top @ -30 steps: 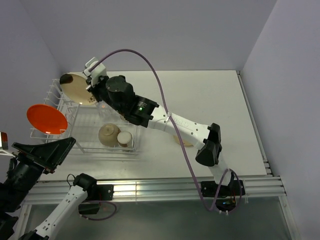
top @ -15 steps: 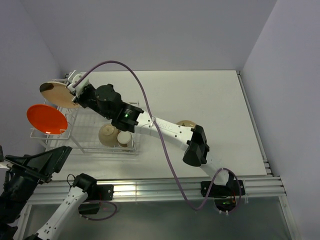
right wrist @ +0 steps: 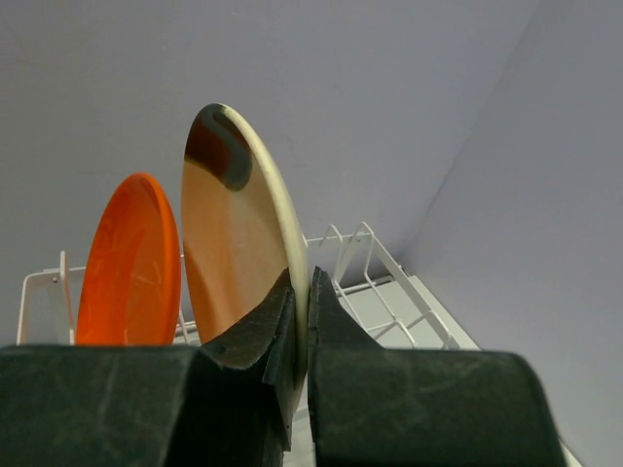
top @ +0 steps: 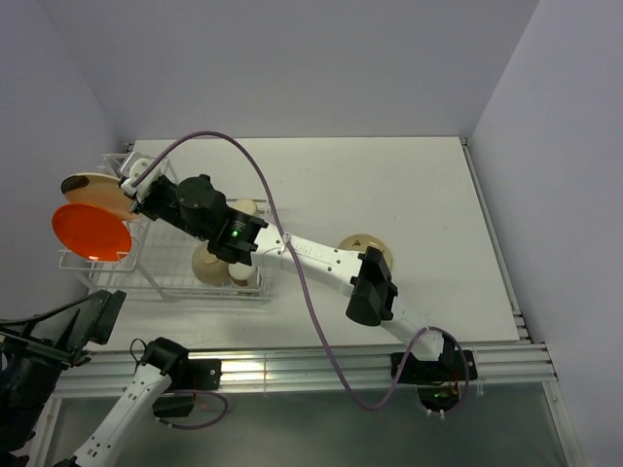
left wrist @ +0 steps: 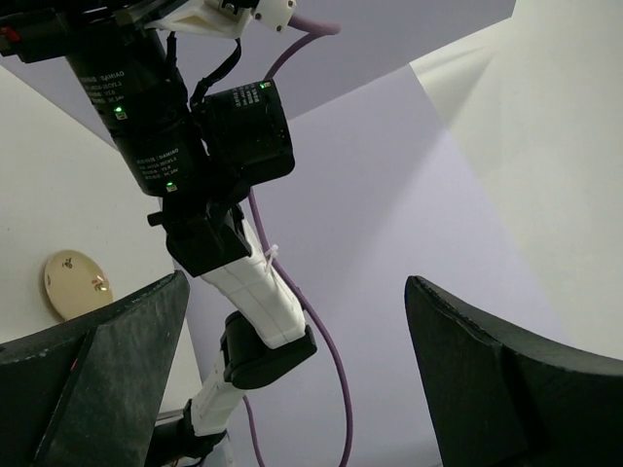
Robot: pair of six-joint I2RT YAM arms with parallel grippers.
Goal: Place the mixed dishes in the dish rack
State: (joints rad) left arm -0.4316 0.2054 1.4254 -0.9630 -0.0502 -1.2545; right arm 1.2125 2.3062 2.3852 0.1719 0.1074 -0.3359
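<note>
right gripper (right wrist: 300, 292): yours is clamped on the cream dish (right wrist: 238, 243) rim
cream dish: on edge, just beside orange plate (right wrist: 131, 258) (left end of the dish rack (top: 165, 282))
left gripper (left wrist: 297, 292): spread wide apart

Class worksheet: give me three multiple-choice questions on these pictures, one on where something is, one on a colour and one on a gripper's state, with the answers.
1. Where is the cream dish?
A. lying flat outside the rack
B. on edge in the right gripper, at the dish rack
C. stacked under the plate

2. What colour is the plate standing next to it?
A. blue
B. orange
C. green

3. How is the left gripper?
A. open and empty
B. shut tight, empty
C. shut on the plate

Answers:
1 B, the right wrist view shows the gripper pinching the dish's rim above the rack's wires.
2 B, the top and right wrist views both show it orange.
3 A, its fingers stand wide apart with nothing between them.
</note>
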